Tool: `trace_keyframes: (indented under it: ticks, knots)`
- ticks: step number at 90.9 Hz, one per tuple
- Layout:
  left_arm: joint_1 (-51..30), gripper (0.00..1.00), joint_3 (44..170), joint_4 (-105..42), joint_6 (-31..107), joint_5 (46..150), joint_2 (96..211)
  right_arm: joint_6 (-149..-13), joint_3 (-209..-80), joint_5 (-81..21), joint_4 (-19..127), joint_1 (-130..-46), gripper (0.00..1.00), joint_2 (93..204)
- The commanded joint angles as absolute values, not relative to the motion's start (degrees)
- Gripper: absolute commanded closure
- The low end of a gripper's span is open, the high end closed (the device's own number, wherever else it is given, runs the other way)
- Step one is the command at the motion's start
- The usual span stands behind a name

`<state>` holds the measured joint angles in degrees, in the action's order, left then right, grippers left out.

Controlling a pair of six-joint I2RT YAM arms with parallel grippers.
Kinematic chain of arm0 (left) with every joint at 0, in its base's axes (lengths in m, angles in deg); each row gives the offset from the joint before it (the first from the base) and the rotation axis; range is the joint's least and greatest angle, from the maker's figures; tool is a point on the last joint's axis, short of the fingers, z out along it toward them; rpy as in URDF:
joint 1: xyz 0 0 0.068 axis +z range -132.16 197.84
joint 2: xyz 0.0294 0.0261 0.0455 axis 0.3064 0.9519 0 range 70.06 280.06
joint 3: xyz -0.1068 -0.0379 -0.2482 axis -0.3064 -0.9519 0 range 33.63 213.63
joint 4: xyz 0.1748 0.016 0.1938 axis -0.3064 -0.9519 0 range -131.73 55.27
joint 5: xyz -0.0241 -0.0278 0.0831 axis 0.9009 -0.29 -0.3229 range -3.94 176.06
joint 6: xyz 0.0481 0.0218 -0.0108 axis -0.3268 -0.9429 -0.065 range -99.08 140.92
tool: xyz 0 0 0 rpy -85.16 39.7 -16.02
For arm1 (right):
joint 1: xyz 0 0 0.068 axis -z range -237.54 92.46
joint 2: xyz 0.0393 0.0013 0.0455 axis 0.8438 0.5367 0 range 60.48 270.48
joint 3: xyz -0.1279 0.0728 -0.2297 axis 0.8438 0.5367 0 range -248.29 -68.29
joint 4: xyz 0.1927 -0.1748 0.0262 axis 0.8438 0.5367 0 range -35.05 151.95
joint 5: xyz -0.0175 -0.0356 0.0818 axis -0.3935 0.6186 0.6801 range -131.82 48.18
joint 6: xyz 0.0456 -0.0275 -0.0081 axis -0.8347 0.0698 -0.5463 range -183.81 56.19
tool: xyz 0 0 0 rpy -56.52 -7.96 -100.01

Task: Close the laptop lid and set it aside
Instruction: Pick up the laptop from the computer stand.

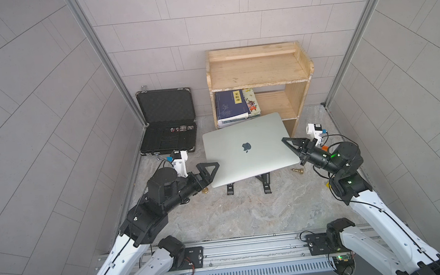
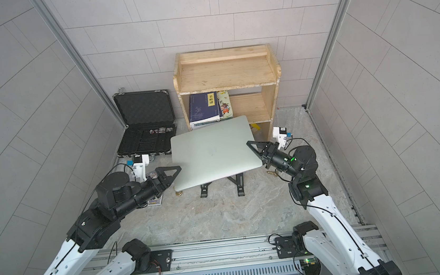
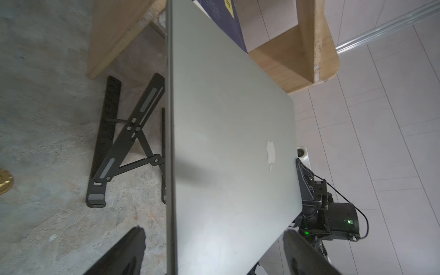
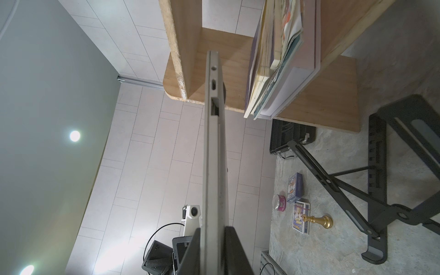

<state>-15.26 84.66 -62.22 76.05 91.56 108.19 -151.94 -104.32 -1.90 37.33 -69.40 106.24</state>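
Closed laptop (image 1: 243, 130), logo up, long axis arm to arm; right gripper (image 1: 285, 140) clamped one edge, left gripper (image 1: 213, 167) gaped; shelf (image 1: 256, 68) held books (image 1: 231, 105).

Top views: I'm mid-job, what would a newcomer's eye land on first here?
The closed silver laptop, logo up, hangs tilted above the black folding stand in the middle of the scene. The right gripper is clamped on its right edge, while the left gripper straddles the left edge with jaws open. Behind stand a wooden shelf holding books and, to its left, an open black briefcase.
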Motion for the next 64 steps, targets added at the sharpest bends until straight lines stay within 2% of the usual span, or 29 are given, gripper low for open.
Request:
trace_keyframes:
  ticks: [1,19,38,53,64]
  knots:
    - [-14.86,0.15,83.91,-55.87,78.41,95.51,108.46,-155.92,-108.86,-3.42,28.09,-69.14,1.0,104.81]
    - [-14.86,0.24,84.81,-51.38,81.16,98.55,110.13,-156.51,-110.18,-3.41,28.52,-69.11,1.0,105.41]
    - [-14.86,0.37,86.67,-47.89,82.96,100.03,112.78,-155.42,-112.42,-3.16,31.84,-69.05,1.0,105.54]
    - [-14.8,0.49,90.11,-46.87,83.87,101.17,115.92,-154.49,-115.04,-2.9,34.79,-68.88,1.0,105.33]
    - [-14.77,0.63,93.26,-47.22,84.1,101.95,118.35,-152.67,-117.95,-3.05,39.06,-68.84,1.0,105.06]
